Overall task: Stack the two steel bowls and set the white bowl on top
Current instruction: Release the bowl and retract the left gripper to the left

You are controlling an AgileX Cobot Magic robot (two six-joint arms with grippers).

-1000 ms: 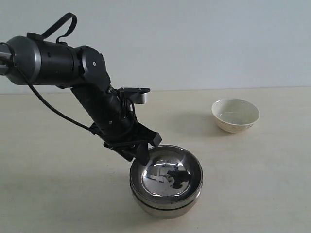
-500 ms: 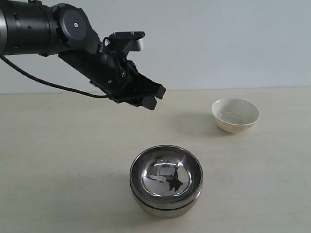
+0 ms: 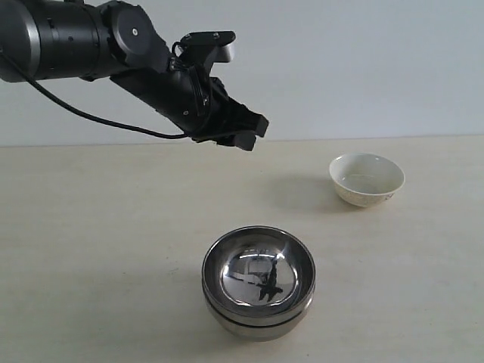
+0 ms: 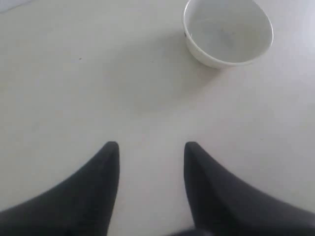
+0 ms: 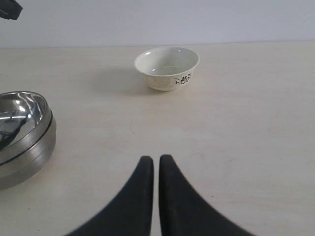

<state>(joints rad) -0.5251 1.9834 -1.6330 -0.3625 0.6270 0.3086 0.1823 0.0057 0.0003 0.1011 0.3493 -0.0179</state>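
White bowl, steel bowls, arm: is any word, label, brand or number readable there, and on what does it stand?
None can be read.
The white bowl has only a small dark flower-like mark, no letters.
The two steel bowls show only reflections.
The black arm shows no lettering.

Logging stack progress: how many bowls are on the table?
3. The upper steel bowl is nested in the lower steel bowl near the front; the white bowl stands alone, back right.
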